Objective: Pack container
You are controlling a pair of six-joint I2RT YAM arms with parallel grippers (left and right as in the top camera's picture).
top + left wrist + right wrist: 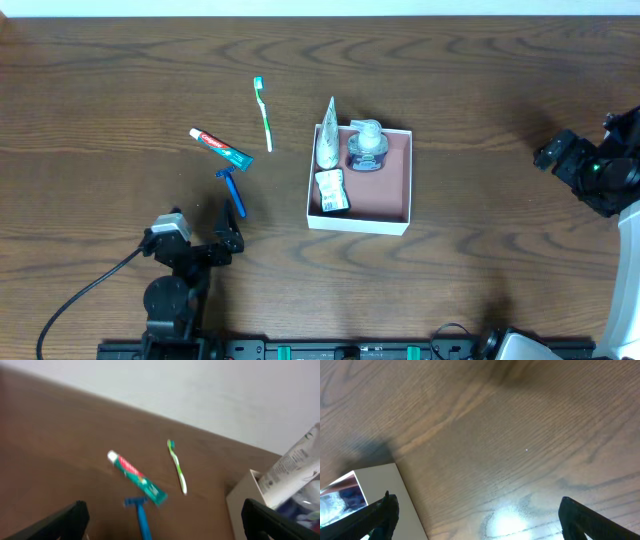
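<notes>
The container, a white square box with a pinkish-brown inside, sits mid-table. It holds a white tube, a clear bottle and a small packet. To its left on the table lie a green toothbrush, a toothpaste tube and a blue razor. My left gripper is open and empty just below the razor, which shows between its fingers in the left wrist view. My right gripper is open and empty, far right of the container.
The left wrist view shows the toothpaste, the toothbrush and the container's corner. The right wrist view shows the container's wall at the left and bare wood beyond. A black cable trails at the front left.
</notes>
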